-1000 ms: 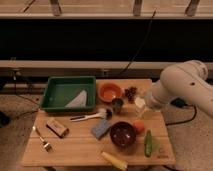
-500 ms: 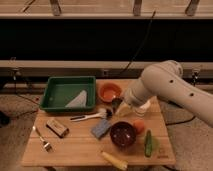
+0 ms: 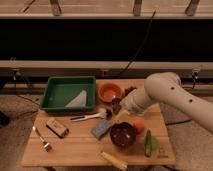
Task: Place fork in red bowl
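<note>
The fork [image 3: 41, 139] is small and silvery and lies on the wooden table [image 3: 75, 150] near its front left corner. The red bowl [image 3: 110, 92] is orange-red and sits at the table's back middle, right of the green tray. My gripper [image 3: 116, 106] hangs from the white arm just in front of the red bowl, above the table's middle, far right of the fork.
A green tray [image 3: 55, 95] holds a white cloth. A black-handled utensil with a white head [image 3: 90, 117], a blue sponge [image 3: 101, 129], a dark bowl [image 3: 122, 135], an orange fruit [image 3: 138, 126], a green object [image 3: 148, 143], a banana [image 3: 115, 160] and a brown box [image 3: 57, 128] lie around.
My arm has swung left across the table's right side, bringing the gripper from the right edge toward the middle, near the red bowl.
</note>
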